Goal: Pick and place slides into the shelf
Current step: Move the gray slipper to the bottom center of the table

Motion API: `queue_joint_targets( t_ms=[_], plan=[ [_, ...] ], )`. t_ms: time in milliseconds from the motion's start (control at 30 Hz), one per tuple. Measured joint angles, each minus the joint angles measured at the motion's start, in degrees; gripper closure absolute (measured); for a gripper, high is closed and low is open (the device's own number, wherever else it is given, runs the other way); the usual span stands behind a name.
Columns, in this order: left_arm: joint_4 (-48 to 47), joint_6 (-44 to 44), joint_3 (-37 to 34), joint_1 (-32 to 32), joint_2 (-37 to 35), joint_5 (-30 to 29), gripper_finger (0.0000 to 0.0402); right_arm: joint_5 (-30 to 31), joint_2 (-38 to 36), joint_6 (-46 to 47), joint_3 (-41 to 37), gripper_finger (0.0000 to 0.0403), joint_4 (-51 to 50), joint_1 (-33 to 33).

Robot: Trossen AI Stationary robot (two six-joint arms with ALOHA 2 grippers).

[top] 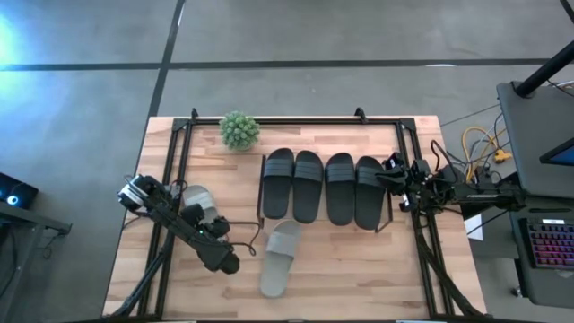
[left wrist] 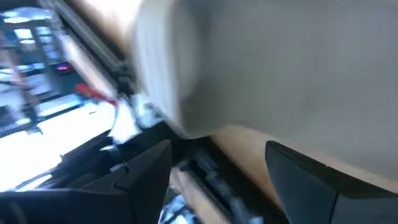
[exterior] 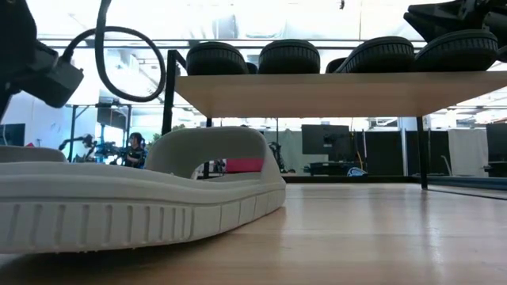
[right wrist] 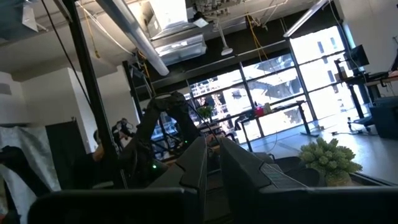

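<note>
Butcher-block table (top: 359,269) carries the whole job, with grey floor around it and an office visible past its far edge in the low view. Four black slides (top: 323,184) already lie in a row on the shelf (exterior: 341,93), whose pale board sits toward the far middle of the table. One grey-beige slide (top: 280,258) lies loose on the wood, near of the shelf. The other grey-beige slide (top: 199,205) is at the left, at the left gripper (top: 184,208).

In the left wrist view that pale slide (left wrist: 286,68) fills the space just ahead of the fingers (left wrist: 146,171), which stand apart short of it and have not closed on it. The right gripper (top: 395,170) waits at the shelf's right end, beside the rightmost black slide, its fingers (right wrist: 196,165) nearly together with only a thin gap and nothing between them.

The main risk is a poor grasp: the sole is broad and the rubber flexes, so a pinch on the edge could let it twist or slip on the way up. The board looks full with four slides across, so a fifth pushed on top could shove a black one off. The left arm's cable (top: 242,247) loops close to the loose slide and could drag it.
</note>
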Motion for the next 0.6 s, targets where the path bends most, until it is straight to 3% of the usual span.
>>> queue_joint_targets(
  t_ms=[300,600],
  plan=[
    [1.2,1.3,-1.5,0.1,0.0,-1.1,0.0158,0.0,0.0,0.0,0.0,0.0364,0.0,0.0],
    [0.2,4.9,-6.5,2.4,-0.5,-6.2,0.0158,0.0,0.0,0.0,0.0,0.0364,0.0,0.0]
  ],
)
